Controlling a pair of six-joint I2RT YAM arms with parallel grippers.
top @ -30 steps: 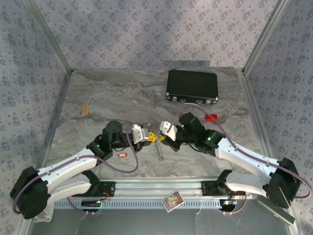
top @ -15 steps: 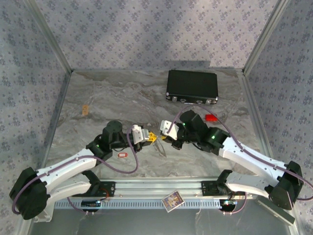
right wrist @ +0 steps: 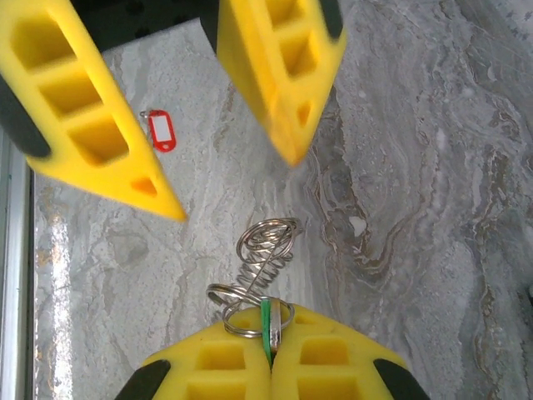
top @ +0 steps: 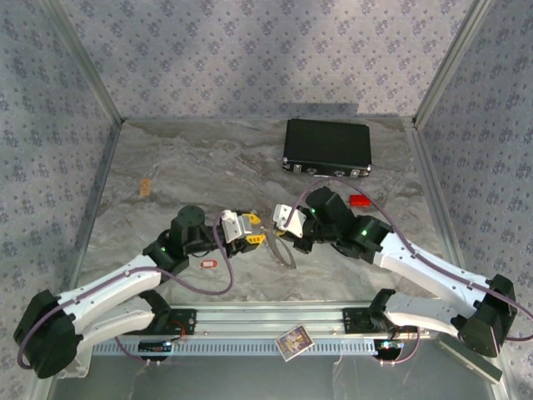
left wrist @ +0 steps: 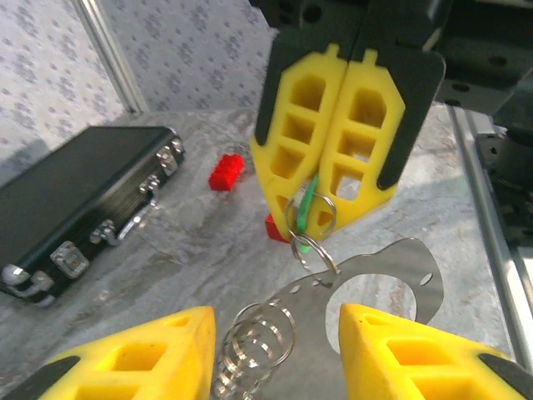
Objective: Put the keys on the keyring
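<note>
1. We see the left pincer at the bottom edge of the left wrist view. Its two yellow fingers stand apart and grip nothing.
2. The right pincer sits at the bottom centre of the right wrist view, pressed together and clamped on the green key. The key shows as a thin green sliver with a small metal ring around it.
3. The keyring, a silvery coil of wire loops, runs from that small ring up toward the middle of the frame, over the marbled desk. We cannot tell whether it touches the desk.
4. In the top view the two pincers face each other at the centre of the frame, near but not touching, with the keyring between them.
5. The red-tagged key lies flat on the desk in the upper left of the right wrist view, apart from the keyring and from both pincers.
6. A closed black case lies in the upper centre of the top view, with a red block just below its right end.
</note>
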